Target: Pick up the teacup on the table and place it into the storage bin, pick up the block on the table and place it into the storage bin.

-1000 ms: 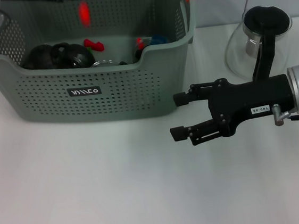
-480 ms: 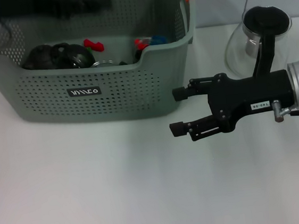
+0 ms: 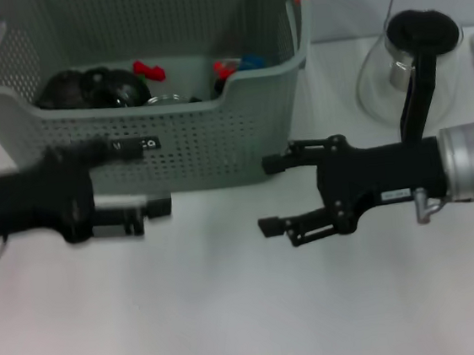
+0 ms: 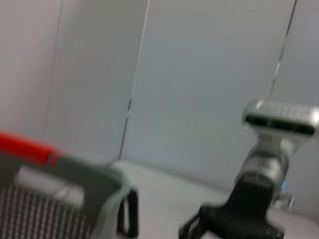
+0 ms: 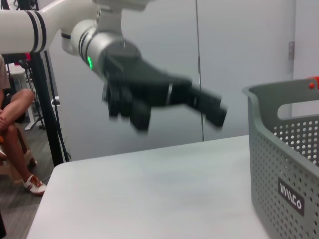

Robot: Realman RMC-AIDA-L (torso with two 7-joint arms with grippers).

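Left tool (image 3: 148, 180), spread, has moved before the storage bin (image 3: 217, 146); right tool (image 3: 271, 195) spread.

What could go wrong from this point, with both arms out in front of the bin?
1. The left gripper and right gripper point at each other, well above the table; further inward travel could make them collide.
2. The left gripper sits close to the storage bin front wall and could knock it.
3. The glass carafe stands just behind the right arm; a backward swing could tip it.
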